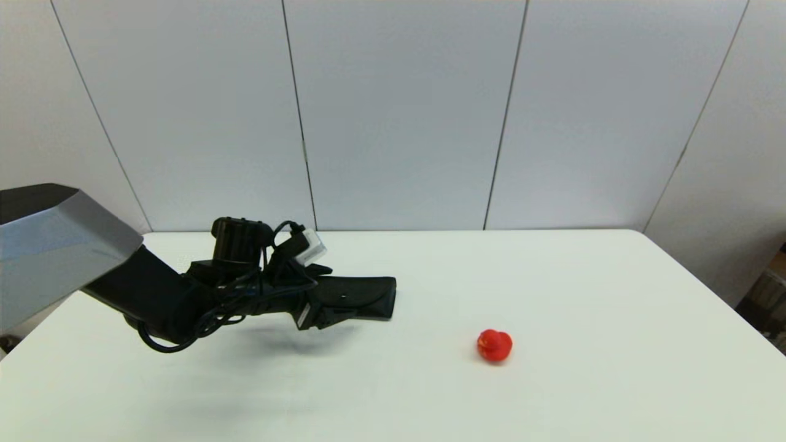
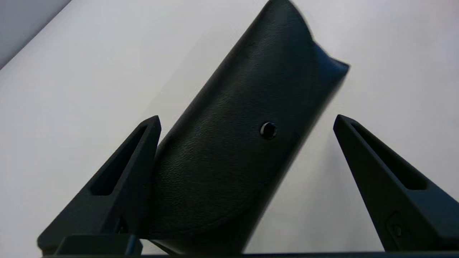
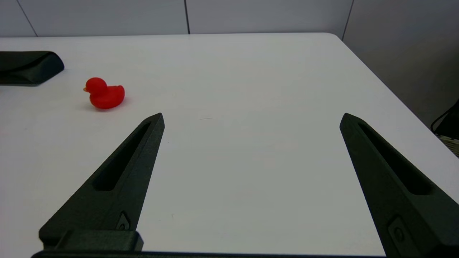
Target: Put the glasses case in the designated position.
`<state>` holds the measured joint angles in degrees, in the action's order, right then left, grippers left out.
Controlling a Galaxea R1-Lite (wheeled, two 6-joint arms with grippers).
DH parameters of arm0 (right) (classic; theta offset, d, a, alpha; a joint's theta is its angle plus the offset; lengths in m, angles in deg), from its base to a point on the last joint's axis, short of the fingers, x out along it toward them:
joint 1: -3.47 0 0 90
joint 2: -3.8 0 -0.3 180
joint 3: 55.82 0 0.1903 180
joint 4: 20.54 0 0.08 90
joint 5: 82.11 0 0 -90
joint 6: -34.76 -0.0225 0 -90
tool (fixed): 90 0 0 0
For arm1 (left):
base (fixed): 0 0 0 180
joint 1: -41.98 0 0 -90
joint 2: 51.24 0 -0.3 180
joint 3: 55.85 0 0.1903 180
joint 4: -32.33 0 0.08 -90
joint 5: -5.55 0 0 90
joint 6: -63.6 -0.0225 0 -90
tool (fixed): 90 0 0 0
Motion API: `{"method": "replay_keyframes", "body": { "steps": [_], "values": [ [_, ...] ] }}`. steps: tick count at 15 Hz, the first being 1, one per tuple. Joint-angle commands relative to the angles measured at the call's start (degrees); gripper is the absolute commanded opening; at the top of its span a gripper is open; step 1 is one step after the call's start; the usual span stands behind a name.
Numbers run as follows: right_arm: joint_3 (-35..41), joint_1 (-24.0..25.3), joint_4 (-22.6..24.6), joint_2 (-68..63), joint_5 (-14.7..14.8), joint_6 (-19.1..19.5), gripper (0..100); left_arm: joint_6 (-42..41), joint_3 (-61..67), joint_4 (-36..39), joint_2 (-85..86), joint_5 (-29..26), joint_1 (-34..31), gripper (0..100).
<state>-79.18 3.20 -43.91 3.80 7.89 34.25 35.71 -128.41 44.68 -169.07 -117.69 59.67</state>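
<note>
Left gripper: reaches in from the left side of the white table, low over the near end of the glasses case. In the left wrist view its fingers stand wide apart; one lies against the case's edge, the other is clear of it.
Glasses case: one black oblong pouch, left of the table's middle, flap and snap stud facing up. It lies skewed between the fingers, not square to them. From the head view I cannot tell whether it rests flat on the table.
Red duck: one small toy, right of the case and well apart from it, nearer the robot.
Right gripper: not seen in the head view; its own camera shows the fingers spread wide over bare table, holding nothing.
Designated position: no mark shows on the table, so I cannot place it.
Step in hand: by my reading, either the grasp just before closing or the release just after setting down; the pictures do not settle which.
Next move: if grasping, close across the case's narrow width, allowing for the skew; if releasing, draw straight back without dragging the case.
Count: one case, one duck, two grippers.
</note>
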Motion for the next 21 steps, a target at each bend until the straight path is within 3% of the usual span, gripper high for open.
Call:
{"method": "replay_keyframes", "body": {
  "steps": [1,5,6,9,15,18,21],
  "values": [
    [0.0,0.0,0.0,0.0,0.0,0.07,100,-0.15,-0.47,0.23,-1.43,1.08,-0.2,100],
    [0.0,0.0,0.0,0.0,0.0,-0.1,100,1.09,-0.56,0.14,-2.14,1.08,-0.37,100],
    [0.0,0.0,0.0,-0.09,0.0,-0.1,100,0.91,-0.56,0.05,-2.14,1.25,-0.37,0],
    [0.0,0.0,0.0,-0.09,0.0,0.07,100,0.29,-0.47,-0.03,-2.22,4.06,-0.29,0],
    [0.0,0.0,0.0,-0.09,0.0,-0.1,100,2.05,-0.82,0.14,0.94,4.06,-0.02,0],
    [0.0,0.0,0.0,0.0,0.0,-0.1,100,10.49,-2.93,0.14,6.3,3.98,0.94,0],
    [0.0,0.0,0.0,0.0,0.0,-0.1,100,24.64,-5.13,0.05,11.75,4.15,2.09,0]
  ]
}}
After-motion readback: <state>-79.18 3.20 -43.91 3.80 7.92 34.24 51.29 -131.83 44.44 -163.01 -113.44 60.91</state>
